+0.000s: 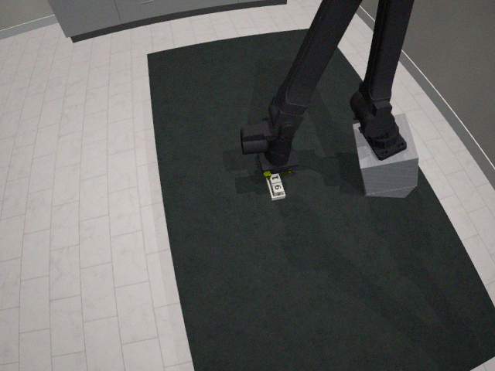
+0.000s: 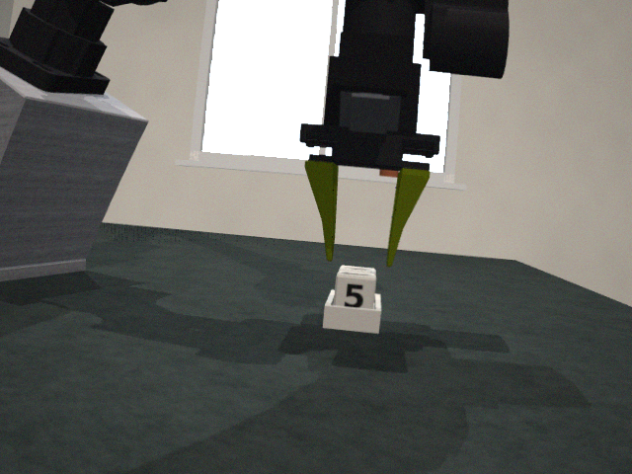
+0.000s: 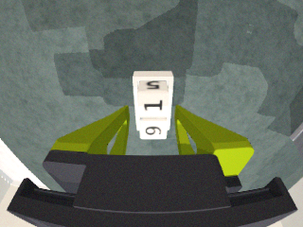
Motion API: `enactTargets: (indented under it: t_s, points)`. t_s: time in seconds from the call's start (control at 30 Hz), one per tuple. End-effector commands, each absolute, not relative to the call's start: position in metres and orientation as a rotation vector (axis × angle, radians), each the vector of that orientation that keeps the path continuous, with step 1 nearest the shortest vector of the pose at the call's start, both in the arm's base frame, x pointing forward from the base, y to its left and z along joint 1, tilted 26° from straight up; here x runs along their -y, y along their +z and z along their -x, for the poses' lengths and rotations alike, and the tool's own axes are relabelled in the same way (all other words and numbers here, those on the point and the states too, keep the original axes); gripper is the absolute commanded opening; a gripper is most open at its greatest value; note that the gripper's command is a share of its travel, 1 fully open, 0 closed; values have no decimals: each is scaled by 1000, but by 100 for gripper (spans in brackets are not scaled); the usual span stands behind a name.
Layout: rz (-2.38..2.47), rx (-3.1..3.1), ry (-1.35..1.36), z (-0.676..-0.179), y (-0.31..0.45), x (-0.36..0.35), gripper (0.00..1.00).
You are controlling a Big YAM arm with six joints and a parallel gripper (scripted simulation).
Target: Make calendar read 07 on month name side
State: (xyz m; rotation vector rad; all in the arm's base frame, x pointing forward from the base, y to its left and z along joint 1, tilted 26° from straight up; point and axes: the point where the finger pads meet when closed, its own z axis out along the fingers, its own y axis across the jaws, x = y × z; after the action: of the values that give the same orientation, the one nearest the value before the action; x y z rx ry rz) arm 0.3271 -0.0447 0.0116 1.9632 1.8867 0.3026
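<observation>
A small white tray (image 1: 271,192) lies flat on the dark mat and holds two white digit cubes side by side. In the top view the cube nearer the arm (image 1: 274,178) shows a 1 on top. The other cube (image 1: 278,186) shows a 6 or 9 on top. In the exterior view the tray (image 2: 352,317) is seen end-on, and the near cube (image 2: 355,291) shows a 5 on that end. My gripper (image 2: 358,261) hangs just above the cubes, fingers apart, pointing down, holding nothing. In the wrist view the cubes (image 3: 153,113) lie between the green fingers. The side with the month's name is not visible.
The arm's base stands on a grey block (image 1: 387,164) to the right of the tray on the mat. A grey cabinet (image 1: 131,14) stands far back on the tiled floor. A window (image 2: 270,76) is in the wall behind.
</observation>
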Motion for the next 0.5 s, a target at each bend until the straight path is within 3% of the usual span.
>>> enactTargets:
  t_s: [0.0,0.47]
  points:
    - [-1954,-1882,306,-328,13,48,45]
    - [-1947,-1875,316,-330,16,48,45]
